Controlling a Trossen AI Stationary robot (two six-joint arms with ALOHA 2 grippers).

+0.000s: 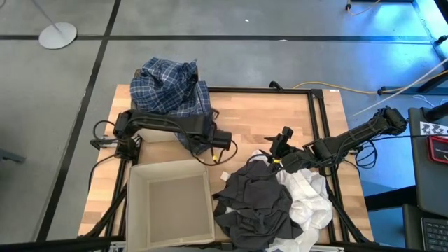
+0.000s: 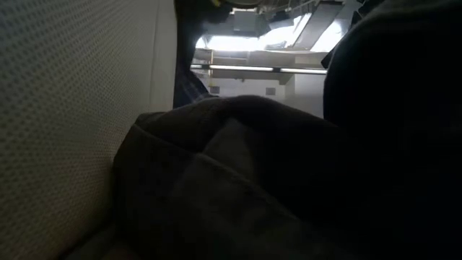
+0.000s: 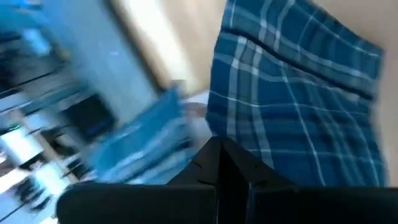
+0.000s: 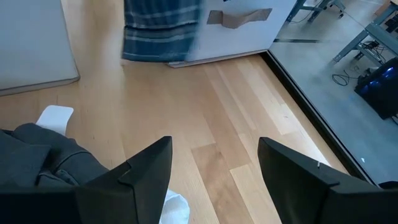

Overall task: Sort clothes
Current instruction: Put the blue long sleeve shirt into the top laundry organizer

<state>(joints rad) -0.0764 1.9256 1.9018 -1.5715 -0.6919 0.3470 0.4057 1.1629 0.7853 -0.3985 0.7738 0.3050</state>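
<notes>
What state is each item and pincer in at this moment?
Plaid shirt: heaped over the far box, one end hanging by the left pincer.
Near fabric box: open, empty.
Dark grey garment: crumpled on the table.
White garment: crumpled beside the grey one.
Left pincer: shut.
Right pincer: open, holding nothing.

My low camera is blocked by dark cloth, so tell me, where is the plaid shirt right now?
Observer: The plaid shirt is heaped on the far box, with one edge hanging toward the left claw.
Operator: Is the right claw holding anything?
Observer: No. The right claw is open over bare wood.
Operator: What is blocking my lens?
Observer: Probably the dark grey garment. It lies piled with a white garment beside the near beige box.
</notes>
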